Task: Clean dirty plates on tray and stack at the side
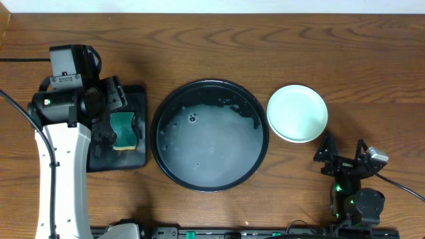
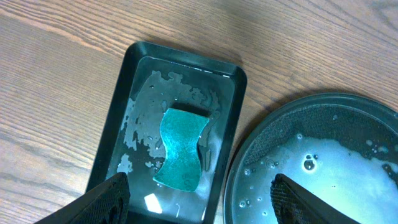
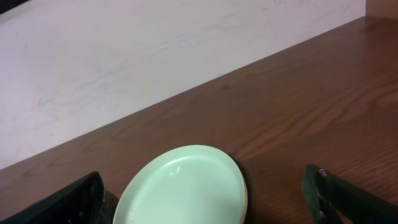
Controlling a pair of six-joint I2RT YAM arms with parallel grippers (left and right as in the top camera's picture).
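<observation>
The large round black tray [image 1: 210, 135] sits mid-table with a film of soapy water and no plate on it; its wet rim shows in the left wrist view [image 2: 323, 155]. The plates [image 1: 297, 113] stand stacked to its right, a pale mint one on top; in the right wrist view [image 3: 183, 186] a pale yellow rim edge shows beneath. My left gripper [image 1: 107, 93] is open and empty above the sponge, its fingers [image 2: 199, 199] spread over the small tray and the big tray's edge. My right gripper [image 1: 344, 149] is open and empty, just in front of the stack [image 3: 205, 199].
A green sponge [image 1: 123, 130] lies in a small black rectangular tray [image 1: 136, 96] with water, left of the round tray; both show in the left wrist view [image 2: 181, 149] [image 2: 134, 68]. A white wall [image 3: 155, 43] stands behind the table's far edge.
</observation>
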